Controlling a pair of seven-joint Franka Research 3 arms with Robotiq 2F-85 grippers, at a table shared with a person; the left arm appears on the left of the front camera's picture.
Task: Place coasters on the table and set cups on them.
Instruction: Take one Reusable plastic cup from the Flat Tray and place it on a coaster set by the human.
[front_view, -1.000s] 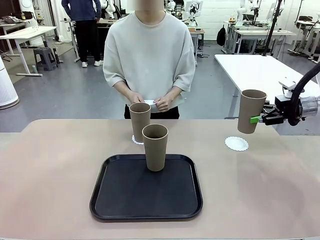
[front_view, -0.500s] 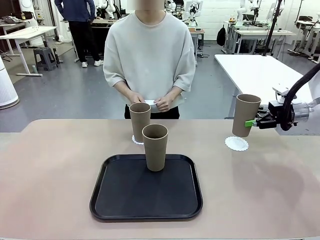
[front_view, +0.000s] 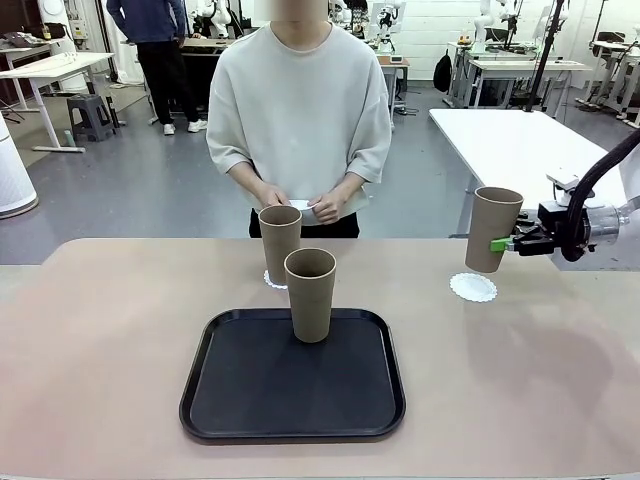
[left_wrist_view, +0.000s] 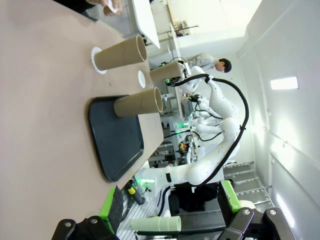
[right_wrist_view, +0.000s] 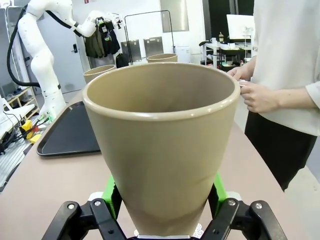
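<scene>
One cup (front_view: 492, 229) is hanging upright at the right of the front view, just above the far edge of a coaster (front_view: 473, 287) lying on the table (front_view: 100, 350), with the right gripper (front_view: 507, 241) clamping its side between green pads. A second cup (front_view: 280, 243) is standing on another coaster (front_view: 272, 281) at the centre, just beyond the black tray (front_view: 292, 415) that is carrying a third cup (front_view: 310, 294), while the person's hands (front_view: 328, 207) are holding a small white coaster (front_view: 300, 205) above the far edge. At the bottom of the left wrist view the left gripper (left_wrist_view: 170, 205) is hovering with its jaws spread wide around nothing.
</scene>
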